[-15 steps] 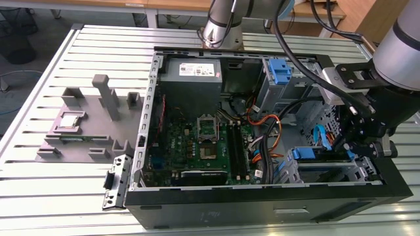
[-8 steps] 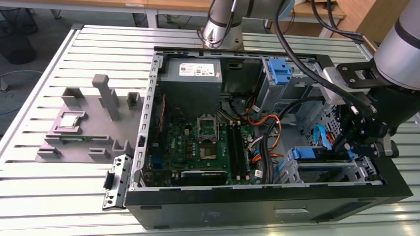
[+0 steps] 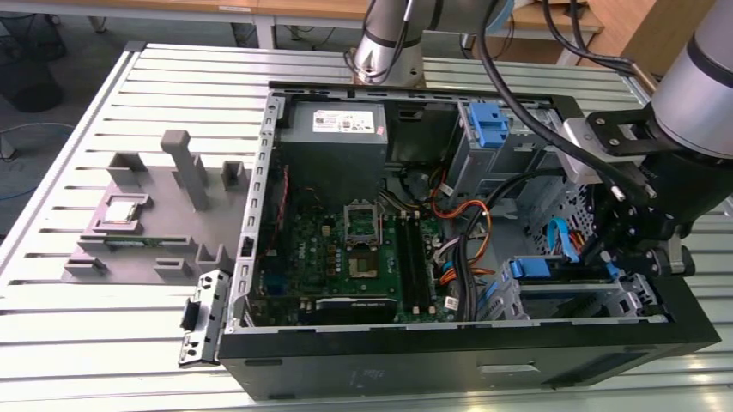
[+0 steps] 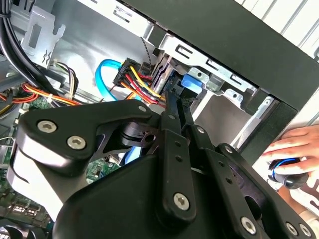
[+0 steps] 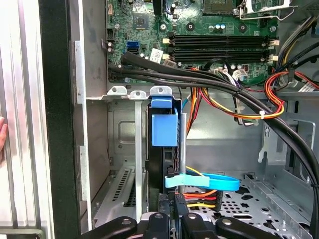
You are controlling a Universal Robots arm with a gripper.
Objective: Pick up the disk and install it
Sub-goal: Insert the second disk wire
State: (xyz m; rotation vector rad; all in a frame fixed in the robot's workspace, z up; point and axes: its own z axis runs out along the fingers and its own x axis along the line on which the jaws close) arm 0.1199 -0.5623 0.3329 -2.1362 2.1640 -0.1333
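Open computer case is seen on the slatted table, motherboard exposed. Gripper is positioned inside the case at the drive cage. The disk is seated on edge in the cage, directly ahead of the jaws, blue carrier tab just beyond the fingertips. Jaws appear nearly together; contact with the disk cannot be told. A person's hand is rested outside the case.

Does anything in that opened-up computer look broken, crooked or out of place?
Nothing looks damaged. The odd sight is a person's hand resting on a black knob-like device beside the black computer case, away from the black gripper, which is at the blue-framed disk standing edgewise in its metal bay.
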